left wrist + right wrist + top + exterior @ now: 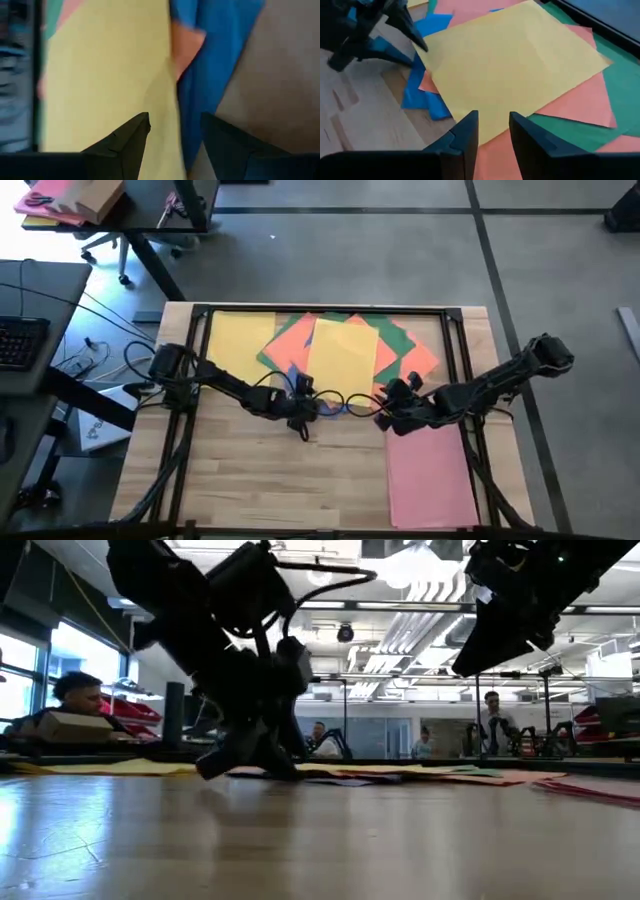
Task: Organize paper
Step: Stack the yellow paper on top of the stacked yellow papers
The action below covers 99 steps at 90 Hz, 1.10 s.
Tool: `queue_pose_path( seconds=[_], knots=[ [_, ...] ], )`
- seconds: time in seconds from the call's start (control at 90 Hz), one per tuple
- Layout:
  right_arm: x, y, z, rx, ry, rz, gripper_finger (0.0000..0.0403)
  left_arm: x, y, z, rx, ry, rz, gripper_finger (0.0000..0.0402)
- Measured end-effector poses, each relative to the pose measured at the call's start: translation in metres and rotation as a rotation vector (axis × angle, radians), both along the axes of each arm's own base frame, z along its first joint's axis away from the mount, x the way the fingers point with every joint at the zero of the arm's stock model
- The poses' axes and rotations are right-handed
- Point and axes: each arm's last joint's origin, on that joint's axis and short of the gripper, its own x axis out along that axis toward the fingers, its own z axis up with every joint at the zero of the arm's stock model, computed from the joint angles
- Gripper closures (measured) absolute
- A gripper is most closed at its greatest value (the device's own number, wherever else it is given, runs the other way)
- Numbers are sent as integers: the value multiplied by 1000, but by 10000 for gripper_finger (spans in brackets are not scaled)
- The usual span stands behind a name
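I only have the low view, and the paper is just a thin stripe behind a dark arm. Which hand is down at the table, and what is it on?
Observer: The left hand. Its open fingers straddle an edge of the top yellow sheet, with a blue sheet under it.
Operator: Where is the right hand aimed?
Observer: The right hand is open over the near corner of that same yellow sheet.
Operator: Is any paper away from the pile?
Observer: Yes, pink paper lies by itself at the near right of the table.
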Motion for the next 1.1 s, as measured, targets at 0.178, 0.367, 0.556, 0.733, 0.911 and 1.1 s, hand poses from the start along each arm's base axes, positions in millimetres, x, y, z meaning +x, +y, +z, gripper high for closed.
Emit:
queue_pose_path(
  seconds=[0.178, 0.367, 0.556, 0.733, 0.911, 1.1],
  knots=[
    [1, 1, -3, 14, -1, -20, 308, 1, 1, 2, 8, -5, 15, 229],
    [6, 9, -15, 31, 24, -7, 308, 2, 3, 5, 40, -19, 47, 229],
    [11, 24, -27, 87, -7, -12, 308, 2, 6, 6, 103, -13, 79, 229],
    [14, 35, -32, 118, -59, -16, 308, 6, 2, 12, 151, -25, 88, 229],
    [13, 37, -34, 115, -51, -8, 308, 10, -5, 19, 167, 18, 74, 229],
    [13, 36, -33, 87, -65, -23, 308, 10, -12, 26, 237, 74, 87, 229]
  ],
)
